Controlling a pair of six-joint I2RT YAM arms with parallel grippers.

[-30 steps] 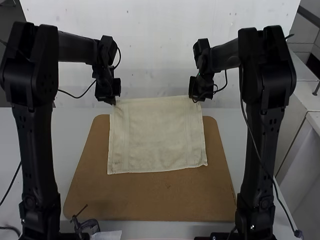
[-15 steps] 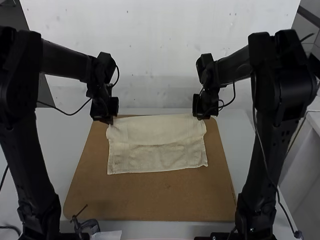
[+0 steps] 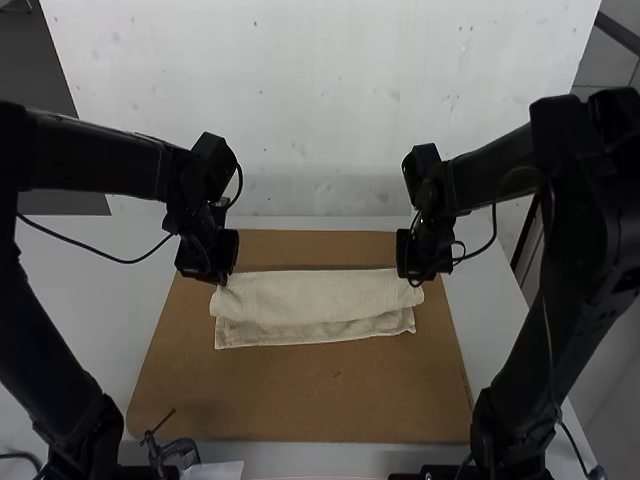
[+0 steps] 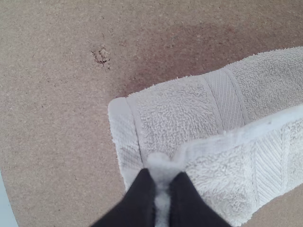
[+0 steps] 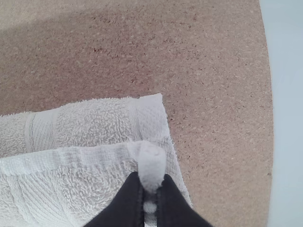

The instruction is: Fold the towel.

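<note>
there they were, left arm (image 3: 35,340) and right arm (image 3: 570,270) both bent, rising from the near side! the left gripper (image 3: 217,278) tipped down at the left, the right gripper (image 3: 417,281) matched it at the right, well apart, their black fingers (image 4: 135,201) pinched in close on both sides!

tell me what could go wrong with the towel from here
The upper layer of the towel lies over the lower one with a strip uncovered along the near side, so the edges may end up mismatched. Each claw, left and right, pinches only a small bit at a corner, so a corner could slip out.
</note>
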